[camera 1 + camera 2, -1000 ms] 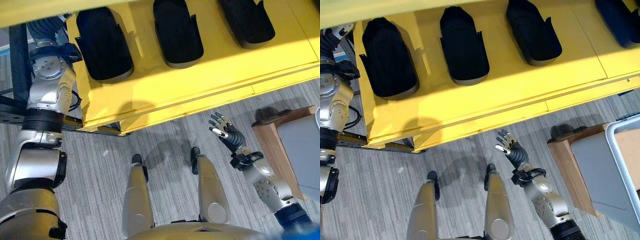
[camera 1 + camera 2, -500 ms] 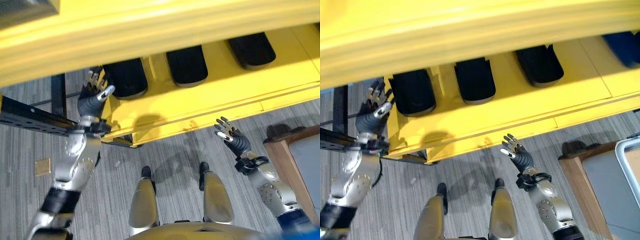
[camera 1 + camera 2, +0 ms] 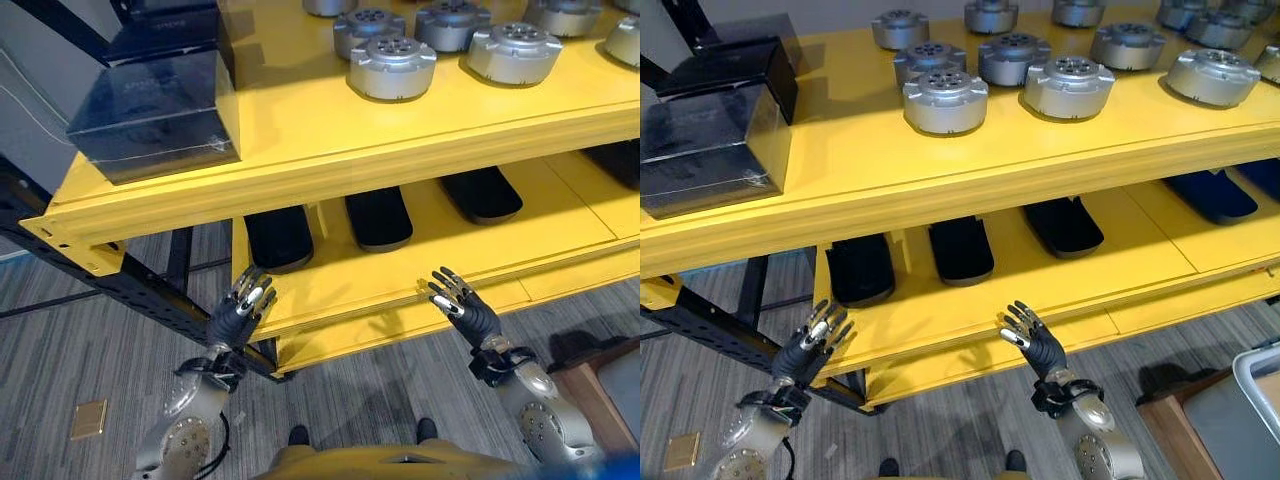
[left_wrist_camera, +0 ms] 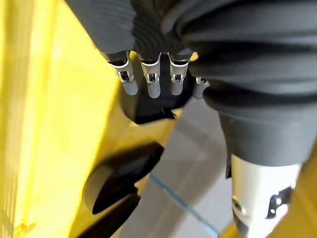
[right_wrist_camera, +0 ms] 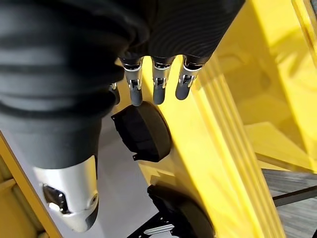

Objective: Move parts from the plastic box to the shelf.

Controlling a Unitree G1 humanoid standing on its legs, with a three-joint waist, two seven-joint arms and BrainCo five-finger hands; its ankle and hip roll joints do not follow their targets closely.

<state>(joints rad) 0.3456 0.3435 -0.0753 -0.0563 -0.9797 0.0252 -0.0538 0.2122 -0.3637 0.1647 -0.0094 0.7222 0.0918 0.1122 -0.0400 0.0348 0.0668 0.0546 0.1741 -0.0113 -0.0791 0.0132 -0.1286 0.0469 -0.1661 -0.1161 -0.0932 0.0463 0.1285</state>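
Silver-fingered and dark-tipped, the left hand is hanging just before the front left corner of the yellow shelf, its fingers straight and spread wide, holding nothing. The right hand is hovering before the front edge of the lower board, fingers likewise fanned out and empty, palm turned toward the shelving; both wrists are showing their dark ribbed covers. On the lower board, black elongated trays of matte plastic are lying side by side, their long axes running from the front edge toward the back, rounded ends facing forward. Above, near the front edge of the upper board, round cast-metal parts are sitting flat with their axes upright, each a squat silver disc with a raised hub ringed by small holes and lugs around the rim; further rows of them are standing behind, toward the back edge. At the upper board's left end a dark glossy box is resting, with a second dark box behind it.
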